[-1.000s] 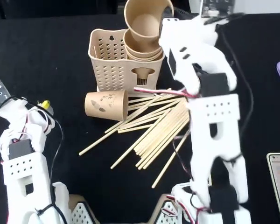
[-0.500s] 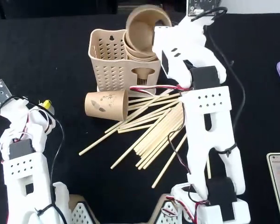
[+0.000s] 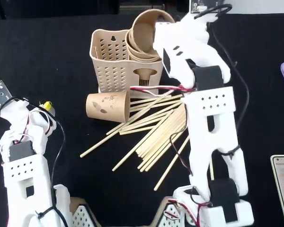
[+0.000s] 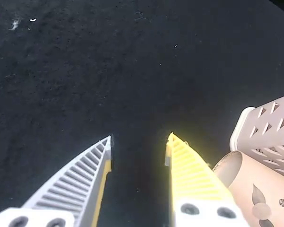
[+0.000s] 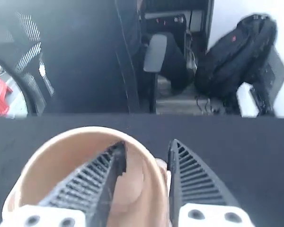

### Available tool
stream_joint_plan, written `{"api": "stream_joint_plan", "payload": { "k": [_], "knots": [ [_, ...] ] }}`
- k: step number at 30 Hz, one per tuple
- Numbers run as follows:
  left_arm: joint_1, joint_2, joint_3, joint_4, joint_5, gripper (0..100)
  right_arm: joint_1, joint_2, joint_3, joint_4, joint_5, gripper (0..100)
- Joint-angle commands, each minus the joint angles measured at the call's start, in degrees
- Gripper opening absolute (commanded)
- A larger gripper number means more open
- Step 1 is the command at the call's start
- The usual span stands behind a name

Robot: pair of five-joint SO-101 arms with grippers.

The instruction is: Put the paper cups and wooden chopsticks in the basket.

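Hovering nearest, the left gripper (image 4: 139, 137) gapes empty. Wooden chopsticks (image 3: 156, 132) lie scattered on the table (image 3: 47, 52), one paper cup (image 3: 108, 106) sideways beside the basket (image 3: 113, 71). Farther, the right gripper (image 5: 148, 142) loosely straddles the rim of a tilted cup (image 3: 144, 30) over the basket's stacked cups (image 3: 135, 51).

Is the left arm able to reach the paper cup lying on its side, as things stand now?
Probably yes. The left gripper is open and empty, the lying cup sits close beside it, and the chopsticks lie on the cup's far side.
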Motion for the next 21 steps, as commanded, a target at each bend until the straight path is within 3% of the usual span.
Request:
{"api": "stream_joint_plan", "payload": {
  "k": [1, 6, 14, 17, 21],
  "knots": [
    [0.48, -1.23, -0.4, -1.14, 0.44, 19, -0.88, 1.54, -1.1, -7.12, 0.18, 15.2],
    [0.48, -1.23, -0.4, -0.97, 0.35, 19, -1.85, 4.09, -1.1, -12.57, 0.18, 15.2],
    [0.48, -1.23, -0.4, -0.79, 0.26, 19, -1.93, -1.89, -0.22, -3.96, -0.18, 14.9],
    [0.48, -1.23, -0.4, -0.88, 0.26, 19, -2.46, -4.88, 2.68, 1.49, 0.26, 2.5],
    [0.48, -1.23, -0.4, -0.97, 0.18, 19, -2.37, -8.22, 10.77, -0.62, 6.95, 1.0]
  ]
}}
